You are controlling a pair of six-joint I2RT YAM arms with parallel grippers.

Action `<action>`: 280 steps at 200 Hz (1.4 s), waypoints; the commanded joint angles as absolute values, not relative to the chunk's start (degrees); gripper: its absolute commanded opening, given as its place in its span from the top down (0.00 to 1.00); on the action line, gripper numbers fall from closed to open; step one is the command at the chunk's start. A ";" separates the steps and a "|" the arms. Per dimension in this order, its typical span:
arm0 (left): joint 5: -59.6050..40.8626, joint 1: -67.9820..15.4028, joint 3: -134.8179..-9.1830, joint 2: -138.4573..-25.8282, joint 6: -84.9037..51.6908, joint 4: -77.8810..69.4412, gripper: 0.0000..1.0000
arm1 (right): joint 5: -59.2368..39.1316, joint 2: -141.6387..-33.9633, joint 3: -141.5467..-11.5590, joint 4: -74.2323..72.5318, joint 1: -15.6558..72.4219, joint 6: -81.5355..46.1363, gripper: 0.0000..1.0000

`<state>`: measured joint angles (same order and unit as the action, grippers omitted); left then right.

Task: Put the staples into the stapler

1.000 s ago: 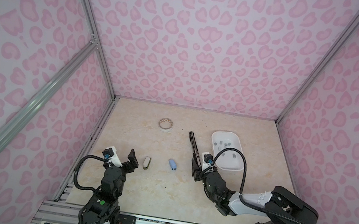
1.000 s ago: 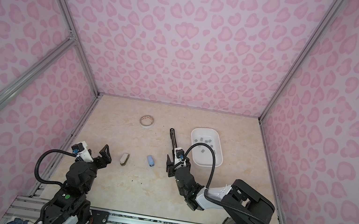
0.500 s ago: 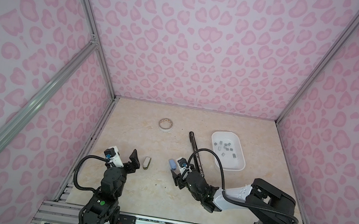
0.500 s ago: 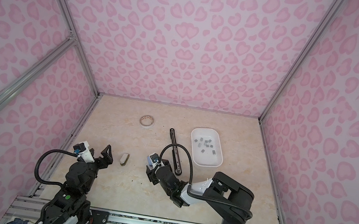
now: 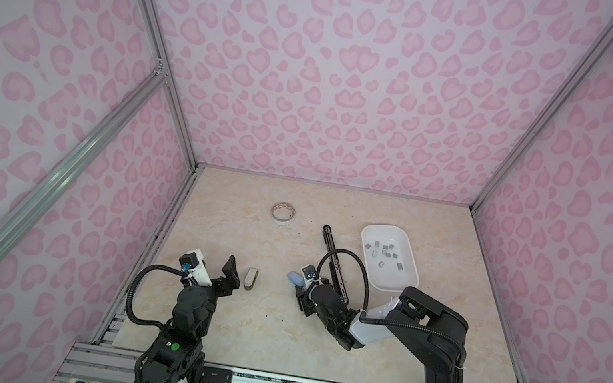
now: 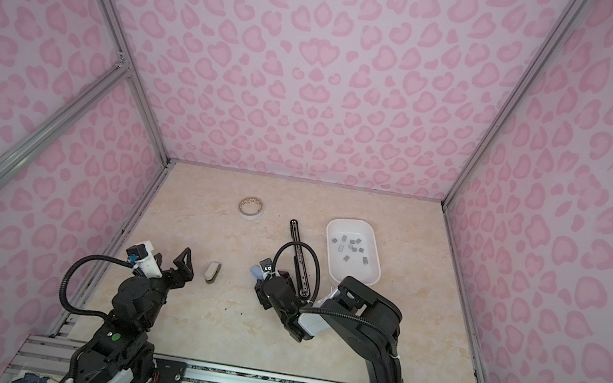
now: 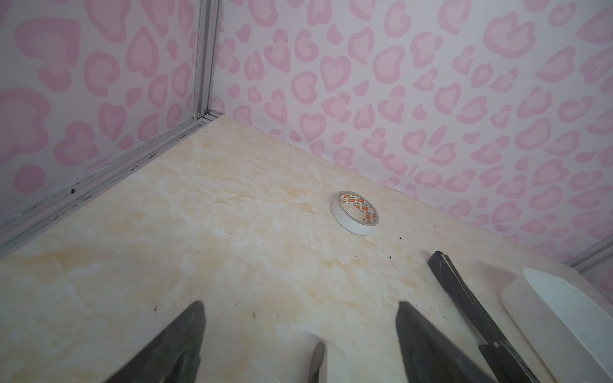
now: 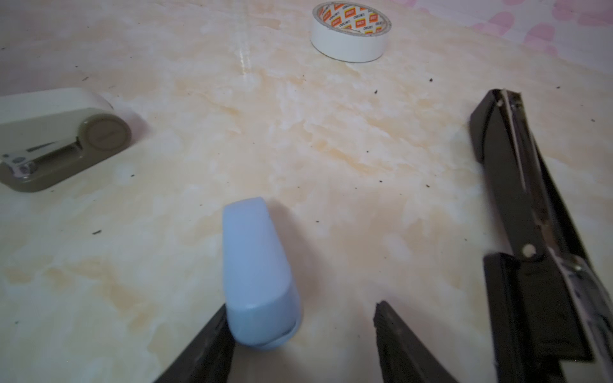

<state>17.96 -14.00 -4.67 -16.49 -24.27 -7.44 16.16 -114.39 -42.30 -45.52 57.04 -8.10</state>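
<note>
Three staplers sit on the table, & in the last sec the right pincer has swung off the long black stapler, which lies opened out flat, over to the small blue stapler nearer the middle. Its jaws are still partly open and aren't gripping yet: one finger touches the blue stapler's side, the other stands clear w/ a gap. The staples haven't moved: loose grey strips in the white tray at the far right, well apart from that pincer. The left pincer hasn't budged, jaws wide & empty, hovering just beside the beige stapler. The tape roll sits untouched at the back. My read: the blue stapler is prob the one picked for loading, so a grip & opening it come next; no strip fetched yet, so the task is at an early stage
</note>
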 commanded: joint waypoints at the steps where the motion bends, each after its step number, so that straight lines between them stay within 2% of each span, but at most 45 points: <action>1: 17.84 -14.04 -4.40 -16.86 -23.99 -10.15 0.10 | 15.43 -115.15 -42.01 -46.61 55.82 -9.17 0.35; 57: 15.59 -14.04 -4.43 -19.17 -23.09 -13.21 0.10 | 12.90 -117.09 -44.67 -45.68 52.27 -9.07 0.39; 83: 9.26 -14.06 -5.42 -20.85 -21.93 -14.74 0.10 | 11.33 -115.66 -45.07 -44.50 51.88 -8.92 0.41; 96: 3.84 -13.99 -6.51 -22.23 -21.20 -15.22 0.13 | 10.60 -113.70 -44.36 -44.11 51.98 -8.93 0.41; 144: -7.16 -17.25 -15.22 -33.10 -20.86 -9.90 0.25 | 14.76 -99.15 -35.86 -44.04 52.91 -9.14 0.38; 181: 0.64 -31.27 -21.02 -48.49 -15.17 -9.88 0.27 | 16.88 -86.35 -31.97 -37.74 52.78 -8.43 0.33; 205: -1.11 -34.48 -27.34 -59.55 -13.14 -7.56 0.34 | 17.32 -76.69 -30.69 -27.89 51.76 -8.04 0.29; 231: -1.15 -34.98 -29.75 -66.86 -12.83 -8.50 0.36 | 17.06 -66.98 -24.99 -25.59 47.07 -6.96 0.23; 249: -0.71 -34.98 -32.28 -70.71 -11.86 -6.55 0.35 | 11.88 -60.77 -21.42 -23.72 40.00 -6.96 0.22; 280: -0.16 -34.98 -37.00 -78.30 -10.74 -3.82 0.36 | 9.11 -54.47 -16.31 -23.32 27.75 -9.23 0.22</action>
